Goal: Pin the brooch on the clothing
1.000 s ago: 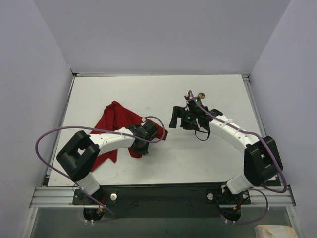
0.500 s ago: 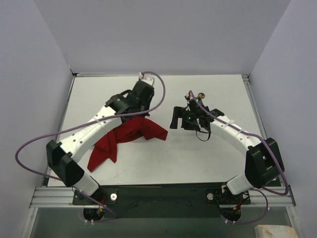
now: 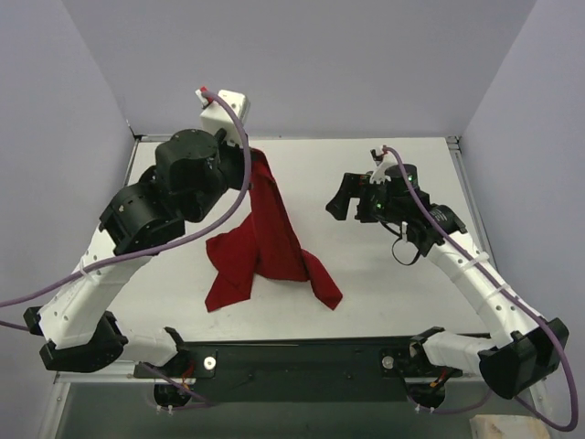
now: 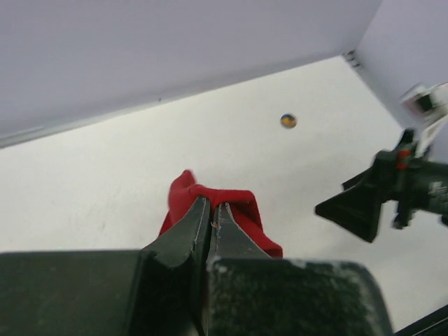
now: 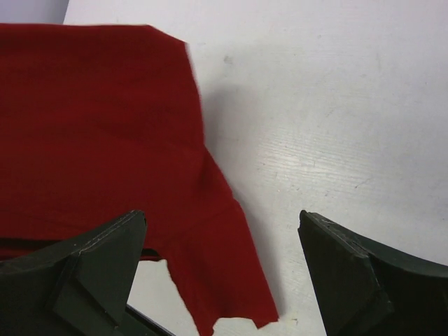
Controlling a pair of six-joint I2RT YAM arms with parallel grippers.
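Red clothing [image 3: 272, 229] hangs from the raised left pincer [image 4: 212, 205].

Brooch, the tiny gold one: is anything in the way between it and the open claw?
Nothing visible does. The brooch lies alone on the bare white table, and the open right gripper hangs nearby, pointing at the red T-shirt instead.

Probably a robotics lab test cell, plain grey enclosure walls [image 3: 302, 64], white table [image 3: 384, 293], aluminium edge rail [image 3: 462, 178]
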